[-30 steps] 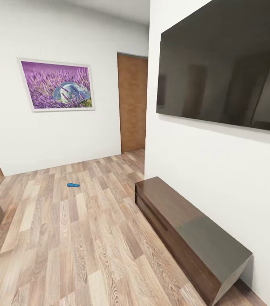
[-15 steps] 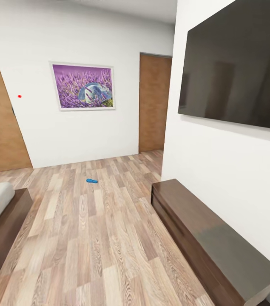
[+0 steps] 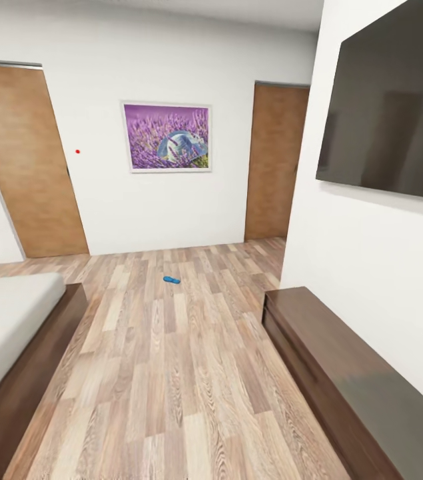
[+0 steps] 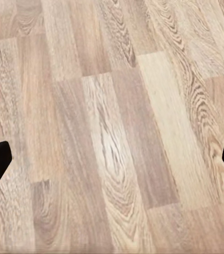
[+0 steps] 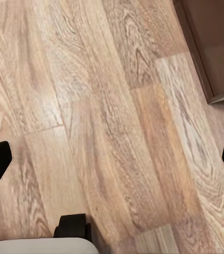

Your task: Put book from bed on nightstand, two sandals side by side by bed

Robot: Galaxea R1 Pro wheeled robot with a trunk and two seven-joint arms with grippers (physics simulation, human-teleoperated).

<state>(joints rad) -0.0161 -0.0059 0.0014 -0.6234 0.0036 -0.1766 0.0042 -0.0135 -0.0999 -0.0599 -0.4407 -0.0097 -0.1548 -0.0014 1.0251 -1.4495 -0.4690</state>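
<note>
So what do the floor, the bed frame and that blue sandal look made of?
Floor: matte wood planks, with grain and staggered joints. Bed frame: dark brown wood, apparently smooth. Sandal: bright blue, thin and flat; possibly rubber or foam, too small to tell.

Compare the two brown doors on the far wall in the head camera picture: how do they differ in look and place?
The left door looks wider and lighter brown; the right door looks narrower and darker. The left door stands left of the purple picture, on the bed side; the right door stands right of it, tucked against the wall corner beside the TV. Both are plain wooden doors, shut, reaching down to the plank floor.
</note>
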